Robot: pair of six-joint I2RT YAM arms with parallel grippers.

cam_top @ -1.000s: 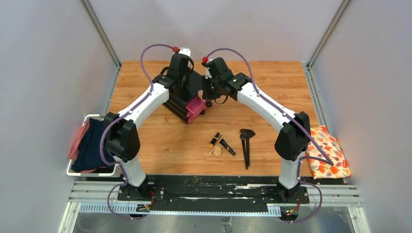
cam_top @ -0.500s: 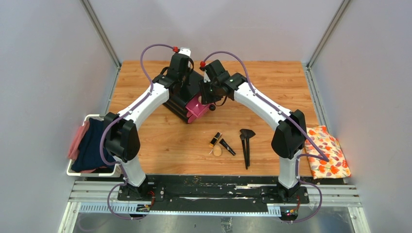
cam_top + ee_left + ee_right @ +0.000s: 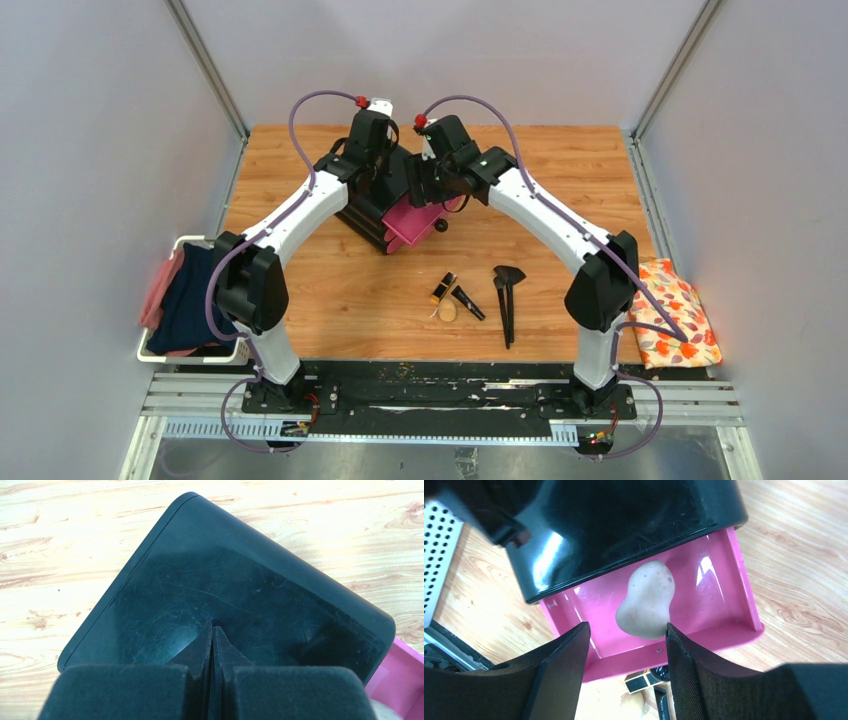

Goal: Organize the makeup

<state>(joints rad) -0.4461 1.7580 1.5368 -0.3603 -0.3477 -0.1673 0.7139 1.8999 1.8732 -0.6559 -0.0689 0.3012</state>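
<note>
The black box (image 3: 360, 215) stands at the back middle with its pink drawer (image 3: 410, 224) pulled out. One beige sponge (image 3: 646, 600) lies inside that drawer (image 3: 724, 580). My right gripper (image 3: 626, 630) hangs just above it, open, with nothing between the jaws. My left gripper (image 3: 212, 628) is shut, its tips pressed on the box lid (image 3: 240, 575). On the table in front lie a black-and-gold case (image 3: 443, 288), a second sponge (image 3: 447, 312), a short black tube (image 3: 467, 302) and black brushes (image 3: 507, 300).
A white basket (image 3: 160, 352) of dark and pink cloths sits at the table's left edge. An orange floral cloth (image 3: 675, 312) lies at the right edge. Both arms meet over the box at the back.
My right jaws have opened over the drawer. More of the pink drawer shows now. The left arm has stayed still.
</note>
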